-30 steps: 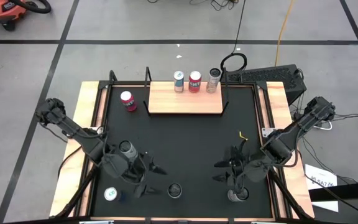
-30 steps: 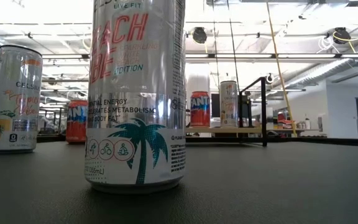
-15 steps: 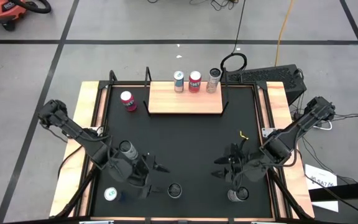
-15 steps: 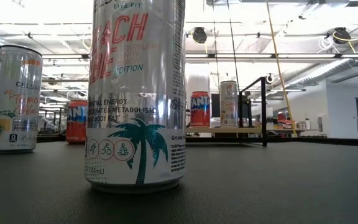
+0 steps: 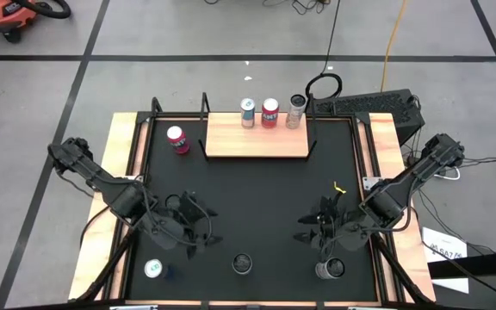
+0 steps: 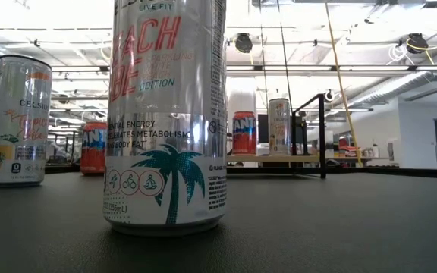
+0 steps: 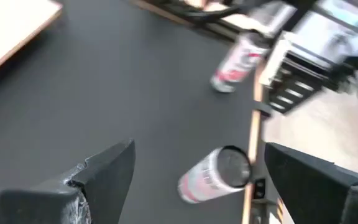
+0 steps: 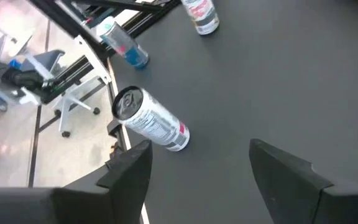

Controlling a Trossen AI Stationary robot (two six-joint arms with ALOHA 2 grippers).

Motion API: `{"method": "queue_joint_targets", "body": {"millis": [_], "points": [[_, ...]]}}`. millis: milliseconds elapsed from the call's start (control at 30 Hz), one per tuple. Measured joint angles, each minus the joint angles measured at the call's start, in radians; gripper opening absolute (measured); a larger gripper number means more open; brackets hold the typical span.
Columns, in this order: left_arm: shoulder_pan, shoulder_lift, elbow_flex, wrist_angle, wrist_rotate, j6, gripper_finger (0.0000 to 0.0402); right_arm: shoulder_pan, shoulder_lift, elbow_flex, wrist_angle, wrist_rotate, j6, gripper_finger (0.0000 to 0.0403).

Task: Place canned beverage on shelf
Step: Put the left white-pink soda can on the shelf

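While three cans stand along the shelf's (image 5: 257, 138) back edge at upper centre, our left hand (image 5: 198, 231) and right hand (image 5: 315, 232) hover open at lower frame.

My two arms are dark, thin tubes with chunky black joints and cables trailing from their bases. My left hand (image 5: 198, 227) and right hand (image 5: 315, 231) are matte black, each ending in two broad wedge-shaped fingers (image 7: 107, 165) with angular, faceted edges.
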State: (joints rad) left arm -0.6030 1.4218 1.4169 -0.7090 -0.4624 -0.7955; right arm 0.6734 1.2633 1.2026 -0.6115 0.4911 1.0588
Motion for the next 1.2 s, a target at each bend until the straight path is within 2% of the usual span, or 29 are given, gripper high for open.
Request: {"method": "queue_joint_targets", "body": {"millis": [200, 300, 467, 567, 733, 967, 1200], "points": [[-0.008, 0.074, -0.004, 0.221, 0.086, 0.383, 0.0356, 0.064, 0.007, 0.000, 0.009, -0.057, -0.153, 0.0256], [-0.008, 0.107, -0.004, 0.305, 0.117, 0.461, 0.0356, 0.089, 0.007, 0.000, -0.005, -0.138, -0.141, 0.0256], [-0.008, 0.173, -0.004, 0.403, 0.191, 0.612, 0.0356, 0.097, 0.007, 0.000, -0.082, -0.147, -0.065, 0.0256], [-0.009, 0.221, -0.004, 0.417, 0.229, 0.644, 0.0356, 0.093, 0.010, 0.000, -0.090, -0.097, -0.050, 0.0256], [-0.007, 0.291, -0.004, 0.414, 0.260, 0.651, 0.0356, 0.092, 0.010, 0.000, -0.089, -0.076, -0.024, 0.0256], [0.012, 0.342, -0.004, 0.368, 0.240, 0.609, 0.0356, 0.095, 0.010, 0.000, -0.089, -0.096, 0.014, 0.0256], [0.032, 0.344, -0.005, 0.295, 0.199, 0.575, 0.0356, 0.108, 0.010, 0.000, -0.071, -0.101, 0.009, 0.0256]]}}
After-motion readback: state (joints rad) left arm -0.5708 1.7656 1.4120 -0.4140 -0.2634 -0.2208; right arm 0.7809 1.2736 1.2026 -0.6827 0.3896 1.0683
